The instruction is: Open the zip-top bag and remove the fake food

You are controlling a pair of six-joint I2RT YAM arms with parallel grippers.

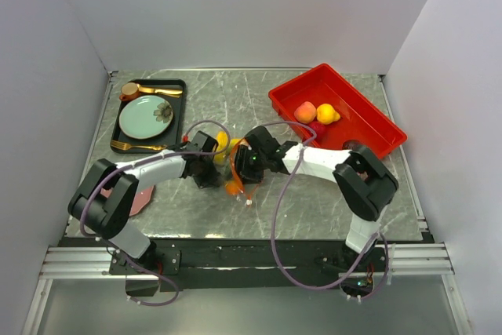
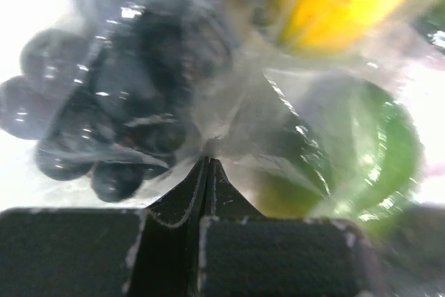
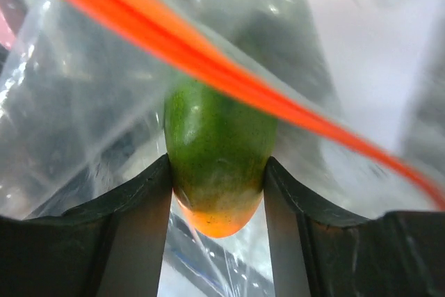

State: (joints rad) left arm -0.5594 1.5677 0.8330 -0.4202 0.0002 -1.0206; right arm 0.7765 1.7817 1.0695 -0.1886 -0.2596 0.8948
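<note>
Mid-worktop, the zip-top bag (image 3: 76, 95) holds dark grapes (image 2: 104, 109) and a yellow piece (image 2: 327, 5). The left hand (image 2: 207, 163) is pinched tight on its film; the right hand (image 3: 217, 175) clamps a green fruit (image 3: 219, 130). The far-right red tray (image 1: 370, 115) holds four fruits (image 1: 306, 111).

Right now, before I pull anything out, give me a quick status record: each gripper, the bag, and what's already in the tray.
left gripper: shut on zip-top bag film
right gripper: shut on green-and-orange fruit, zip strip crossing its top
seen through bag: dark purple grapes, a yellow piece
red tray: peach fruit, yellow fruit, red fruit, dark fruit
</note>
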